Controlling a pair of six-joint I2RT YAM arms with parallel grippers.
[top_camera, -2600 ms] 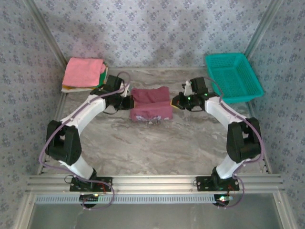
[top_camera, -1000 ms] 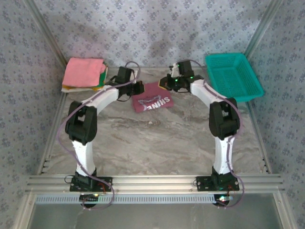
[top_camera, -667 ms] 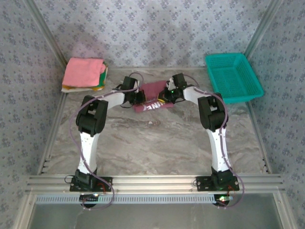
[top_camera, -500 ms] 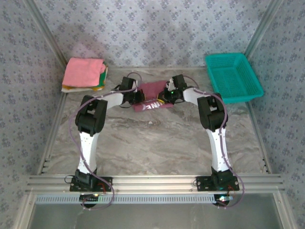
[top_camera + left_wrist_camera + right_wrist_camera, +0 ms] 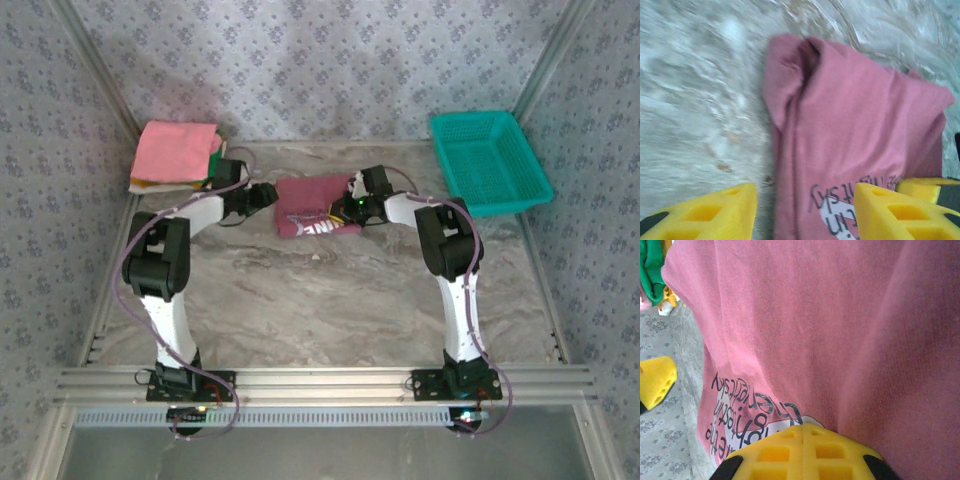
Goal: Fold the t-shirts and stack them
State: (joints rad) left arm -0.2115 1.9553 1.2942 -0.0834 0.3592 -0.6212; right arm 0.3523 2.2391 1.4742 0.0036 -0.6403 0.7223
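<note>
I see the maroon t-shirt [image 5: 313,207] lying folded on the table [image 5: 330,300], towards the far side and about midway between the arms, with its white print facing up near its front edge. My left claw [image 5: 267,193] sits low just beside the shirt's left edge and stands released: on its wrist camera the two yellow fingers [image 5: 705,215] are wide apart, with the cloth's edge and bare table between them and nothing gripped. My right claw [image 5: 352,201] is at the shirt's right edge, clenched; on its wrist camera the fingertips [image 5: 802,450] meet right at the maroon cloth, whose creases run into them, so I read it as pinching the shirt. The stack of folded t-shirts [image 5: 175,155], pink on top, lies at the far left corner, well apart from the maroon one. The teal basket [image 5: 490,160] is at the far right.
</note>
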